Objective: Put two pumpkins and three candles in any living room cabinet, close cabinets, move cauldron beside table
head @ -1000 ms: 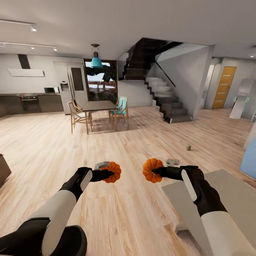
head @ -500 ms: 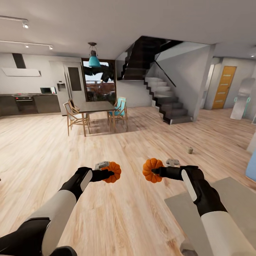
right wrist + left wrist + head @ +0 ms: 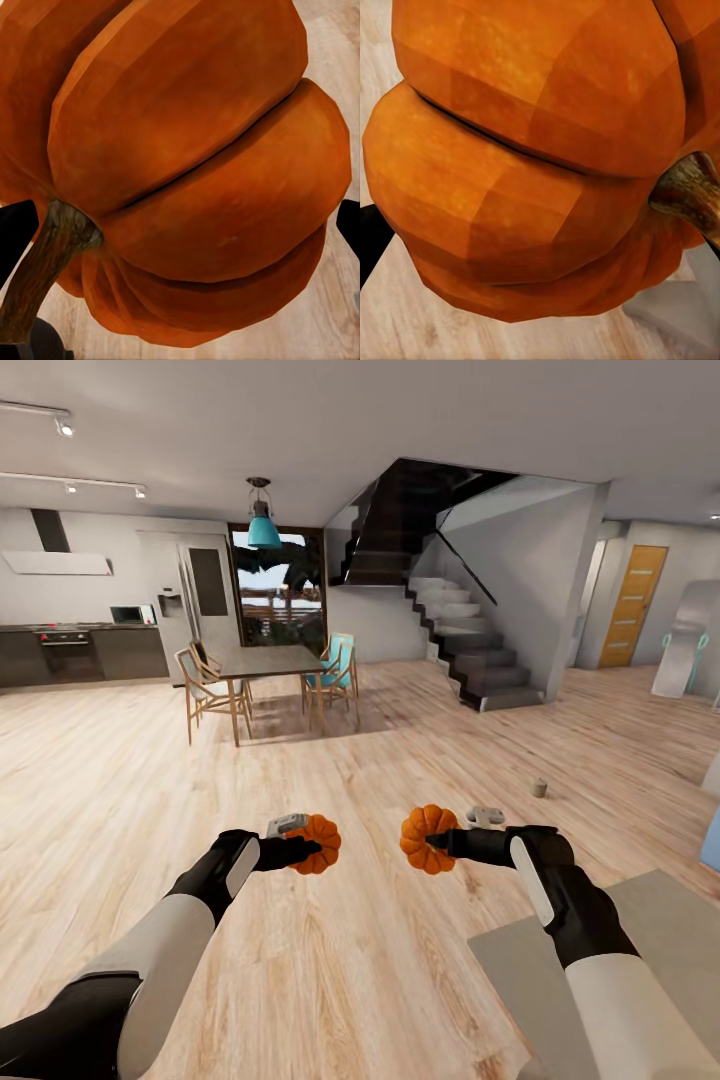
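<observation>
Each of my hands holds a small orange ribbed pumpkin in front of me above the wood floor. My left gripper (image 3: 306,848) is shut on the left pumpkin (image 3: 320,844), seen close with its brown stem in the left wrist view (image 3: 532,165). My right gripper (image 3: 438,842) is shut on the right pumpkin (image 3: 427,838), also seen close in the right wrist view (image 3: 195,172). One tan candle (image 3: 540,788) stands on the floor ahead to the right. The cabinet, cauldron and glass table are out of view.
A grey rug (image 3: 670,930) lies on the floor at the lower right. A dark dining table (image 3: 268,660) with wooden and teal chairs stands ahead on the left, and a staircase (image 3: 470,650) rises ahead on the right. Open wood floor lies between.
The whole picture has shifted as the camera moved: the rug has slid down and right, and the dining table a little left. Both grippers keep the same hold on their pumpkins.
</observation>
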Available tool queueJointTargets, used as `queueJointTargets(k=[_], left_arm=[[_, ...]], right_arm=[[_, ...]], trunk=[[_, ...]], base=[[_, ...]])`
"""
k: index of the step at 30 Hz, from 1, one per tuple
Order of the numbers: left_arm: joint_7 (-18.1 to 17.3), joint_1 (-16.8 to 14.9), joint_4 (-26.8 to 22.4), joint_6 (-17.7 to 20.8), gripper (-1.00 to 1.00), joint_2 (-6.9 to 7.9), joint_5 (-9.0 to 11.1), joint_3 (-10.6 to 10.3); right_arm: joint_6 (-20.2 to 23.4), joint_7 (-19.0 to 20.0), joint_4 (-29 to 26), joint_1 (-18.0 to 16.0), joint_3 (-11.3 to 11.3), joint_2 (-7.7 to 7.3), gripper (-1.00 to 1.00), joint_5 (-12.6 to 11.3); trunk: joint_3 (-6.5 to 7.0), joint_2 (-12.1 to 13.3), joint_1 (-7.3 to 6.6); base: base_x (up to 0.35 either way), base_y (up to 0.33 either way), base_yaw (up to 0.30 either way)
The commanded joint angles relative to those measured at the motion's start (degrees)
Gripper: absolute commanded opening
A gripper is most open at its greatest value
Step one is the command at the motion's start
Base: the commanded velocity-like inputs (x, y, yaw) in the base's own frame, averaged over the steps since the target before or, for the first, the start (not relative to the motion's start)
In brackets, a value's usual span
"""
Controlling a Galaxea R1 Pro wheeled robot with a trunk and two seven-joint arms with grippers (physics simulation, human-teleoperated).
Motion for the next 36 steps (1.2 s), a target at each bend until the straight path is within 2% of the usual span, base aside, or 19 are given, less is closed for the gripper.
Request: queueJointTargets(k=[1, 12, 17, 25, 32, 36], left_arm=[[-0.01, -0.03, -0.09, 0.36, -1.00, -0.06, -0.27, 0.35], [0.02, -0.04, -0.09, 0.40, -1.00, -0.06, -0.27, 0.35], [0.02, -0.05, -0.09, 0.35, -1.00, -0.06, -0.27, 0.35], [0.02, -0.05, -0.09, 0.33, -1.00, -0.06, -0.27, 0.35], [0.02, -0.02, -0.09, 0.33, -1.00, -0.06, -0.27, 0.40], [0.02, -0.04, -0.09, 0.33, -1.00, -0.06, -0.10, 0.37]], right_arm=[[0.26, -0.03, -0.04, -0.04, 0.02, -0.03, -1.00, -0.22], [0.26, -0.01, -0.04, -0.04, 0.03, -0.03, -1.00, -0.21], [0.20, -0.04, -0.04, -0.04, 0.81, -0.03, -1.00, -0.21], [0.18, -0.06, -0.04, -0.04, 1.22, -0.03, -1.00, -0.23], [0.18, -0.10, -0.04, -0.04, 1.54, -0.03, -1.00, -0.23], [0.10, -0.18, -0.04, -0.04, 1.99, -0.03, -1.00, -0.15]], trunk=[[-0.06, -0.03, 0.00], [-0.06, -0.03, 0.00], [-0.06, -0.03, 0.00], [-0.06, -0.03, 0.00], [-0.06, -0.03, 0.00], [-0.07, -0.03, 0.00]], base=[[0.075, -0.025, 0.000], [0.235, -0.142, 0.000], [0.250, -0.147, 0.000], [0.074, -0.026, 0.000], [0.284, -0.001, 0.000], [0.087, 0.000, 0.127]])
